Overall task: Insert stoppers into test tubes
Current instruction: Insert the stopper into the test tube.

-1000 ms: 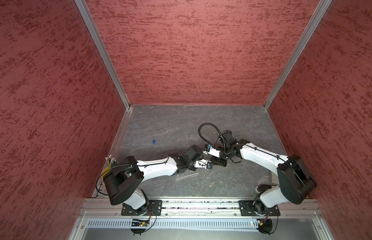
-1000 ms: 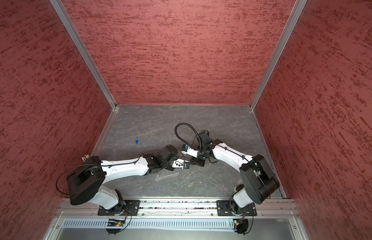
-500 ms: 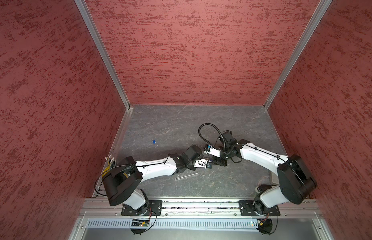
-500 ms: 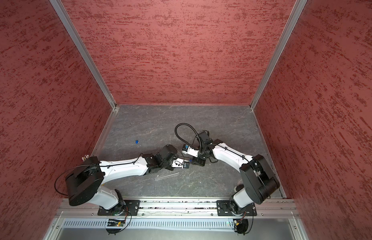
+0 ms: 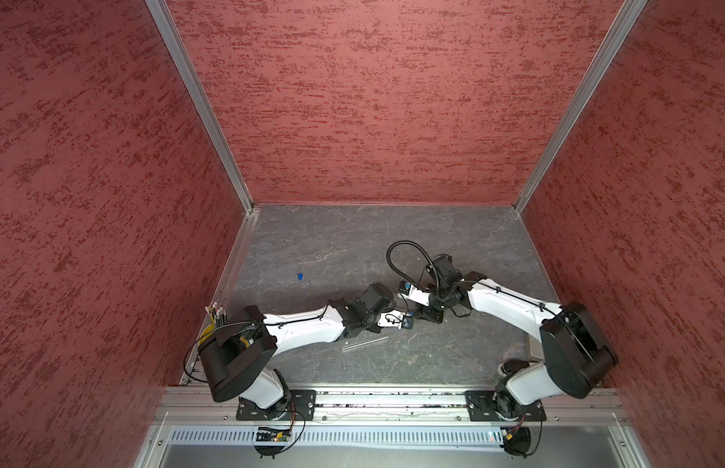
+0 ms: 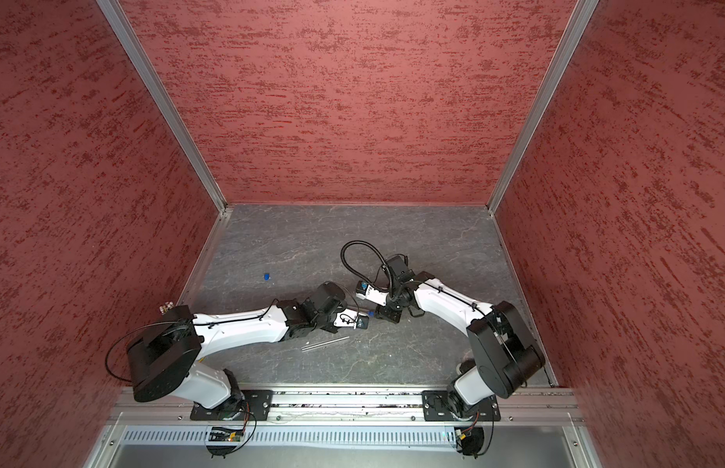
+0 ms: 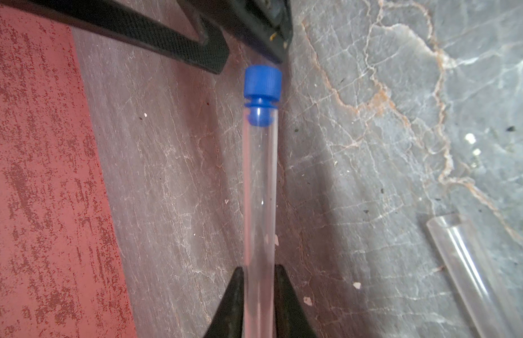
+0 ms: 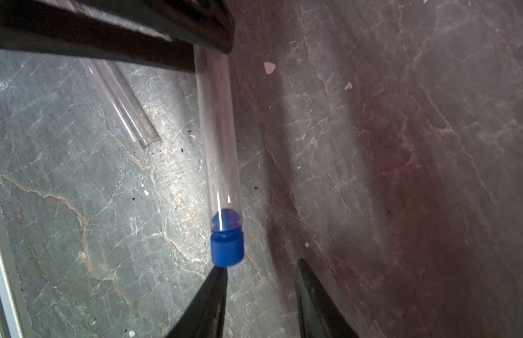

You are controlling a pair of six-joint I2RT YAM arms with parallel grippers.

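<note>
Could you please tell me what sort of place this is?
Probably an enclosed robot test cell: red textured walls box in a grey stone-like tabletop, with a left arm and right arm bolted to an aluminium rail.

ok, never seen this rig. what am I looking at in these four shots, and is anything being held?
Two white robot arms stand in a red-walled booth over a grey table. Two pictures look down from overhead, nearly the same view. The other two come from a camera on each wrist, looking along that arm's tool. The left tool is shut on a clear test tube with a blue stopper partly pushed into its mouth. The right tool is open, its jaws apart just behind that stopper, not gripping it. On the table lie a second tube, its visible end open, and a loose blue stopper.
</note>
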